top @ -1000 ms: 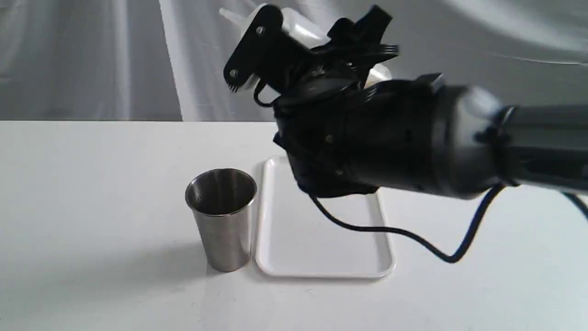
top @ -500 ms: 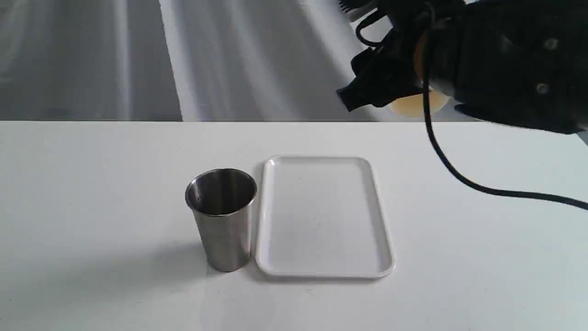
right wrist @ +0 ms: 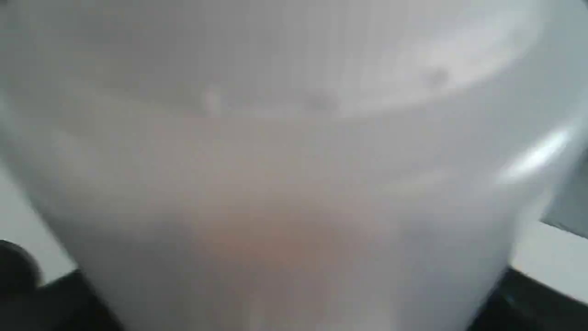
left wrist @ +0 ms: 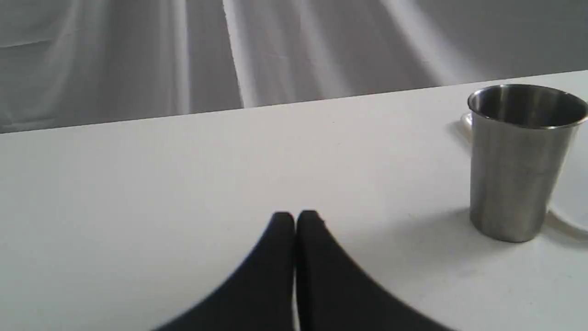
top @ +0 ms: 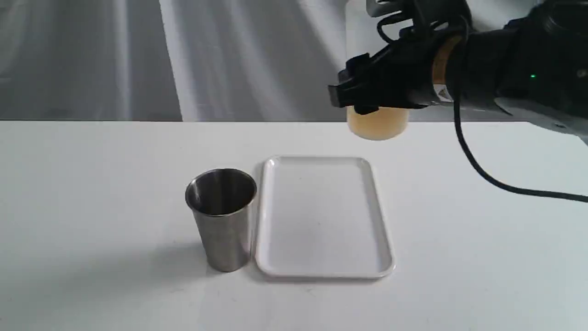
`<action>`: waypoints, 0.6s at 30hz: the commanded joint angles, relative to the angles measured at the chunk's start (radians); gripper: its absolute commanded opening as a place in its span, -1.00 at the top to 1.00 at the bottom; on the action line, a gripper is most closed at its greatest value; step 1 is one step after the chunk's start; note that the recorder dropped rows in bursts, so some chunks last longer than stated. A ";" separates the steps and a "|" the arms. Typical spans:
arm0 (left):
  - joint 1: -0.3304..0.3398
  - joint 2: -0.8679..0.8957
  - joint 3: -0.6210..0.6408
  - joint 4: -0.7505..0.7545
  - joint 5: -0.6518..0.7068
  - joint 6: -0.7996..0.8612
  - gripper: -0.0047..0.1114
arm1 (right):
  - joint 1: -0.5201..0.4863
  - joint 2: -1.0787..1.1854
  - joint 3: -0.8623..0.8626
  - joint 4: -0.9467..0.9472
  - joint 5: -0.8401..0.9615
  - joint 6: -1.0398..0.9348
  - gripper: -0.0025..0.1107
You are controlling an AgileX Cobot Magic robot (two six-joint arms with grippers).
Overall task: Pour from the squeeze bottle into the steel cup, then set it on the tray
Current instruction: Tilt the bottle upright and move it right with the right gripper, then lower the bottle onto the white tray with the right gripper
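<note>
**A:** Where is the squeeze bottle (top: 377,124) compared with the tray (top: 321,272)?

**B:** It is in the air, above and just past the tray's far right corner, touching nothing below. It hangs upright, with amber liquid settled in its rounded base. Its top runs out of the exterior view.

**A:** And what has it?

**B:** The right gripper (top: 367,92) is clamped around the bottle's body, above the liquid line. One black finger (top: 347,90) shows across the front of the plastic. In the right wrist view the whitish wall of the bottle fills nearly everything, blurred, with a faint orange tint low down.

**A:** The steel cup (top: 223,216)?

**B:** It stands upright on the table (top: 92,184), just beside the tray's left long edge and towards its near corner. I cannot tell whether the two touch. The cup's inside is dark, and I cannot make out any liquid in it.

**A:** What lies on the tray?

**B:** Only its white floor shows, flat on the table, with its long sides running away from the camera.

**A:** The other arm?

**B:** The left gripper (left wrist: 295,220) has its two black fingers pressed together with nothing between them. It sits low over the table, on the cup's side away from the tray and well apart from the cup. A black cable (top: 482,177) droops from the right arm, to the right of the tray.
</note>
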 commanded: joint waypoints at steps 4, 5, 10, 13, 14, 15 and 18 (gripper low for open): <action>-0.006 -0.003 0.004 -0.001 -0.007 -0.005 0.92 | -0.025 0.090 0.008 0.276 -0.128 -0.298 0.71; -0.006 -0.003 0.004 -0.001 -0.007 -0.005 0.92 | -0.025 0.111 0.008 0.320 -0.135 -0.352 0.71; -0.006 -0.003 0.004 -0.001 -0.007 -0.003 0.92 | -0.025 0.200 0.008 0.409 -0.208 -0.438 0.71; -0.006 -0.003 0.004 -0.001 -0.007 -0.003 0.92 | -0.025 0.242 0.008 0.409 -0.246 -0.440 0.71; -0.006 -0.003 0.004 -0.001 -0.007 -0.003 0.92 | -0.025 0.259 0.008 0.409 -0.254 -0.440 0.71; -0.006 -0.003 0.004 -0.001 -0.007 -0.003 0.92 | -0.025 0.271 0.008 0.412 -0.260 -0.440 0.71; -0.006 -0.003 0.004 -0.001 -0.007 -0.003 0.92 | -0.025 0.308 0.008 0.442 -0.282 -0.463 0.71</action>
